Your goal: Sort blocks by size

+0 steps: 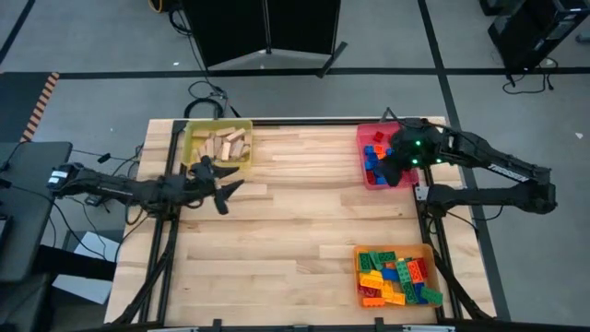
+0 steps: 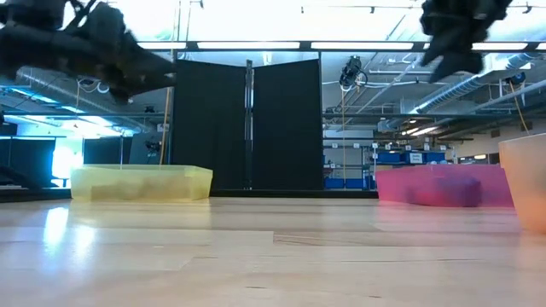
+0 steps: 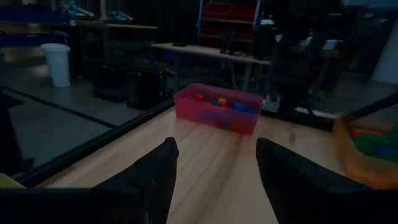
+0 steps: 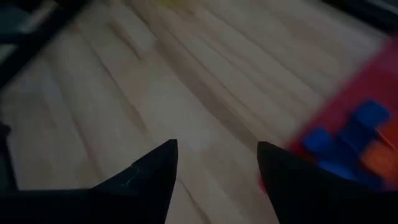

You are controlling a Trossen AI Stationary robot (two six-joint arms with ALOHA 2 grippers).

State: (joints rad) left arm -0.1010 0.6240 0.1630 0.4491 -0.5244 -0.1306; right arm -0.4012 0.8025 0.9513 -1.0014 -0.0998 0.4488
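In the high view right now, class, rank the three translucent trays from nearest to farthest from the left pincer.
1. Yellow translucent tray of tan wooden blocks, just behind the left pincer.
2. Red translucent tray, far right corner.
3. Orange translucent tray, near right corner.

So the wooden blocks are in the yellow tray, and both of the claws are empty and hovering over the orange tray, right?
Not quite. Neither claw is over the orange tray. The high view shows the left gripper beside the yellow tray of wooden blocks, and the right gripper over the red tray. Both are open and empty.
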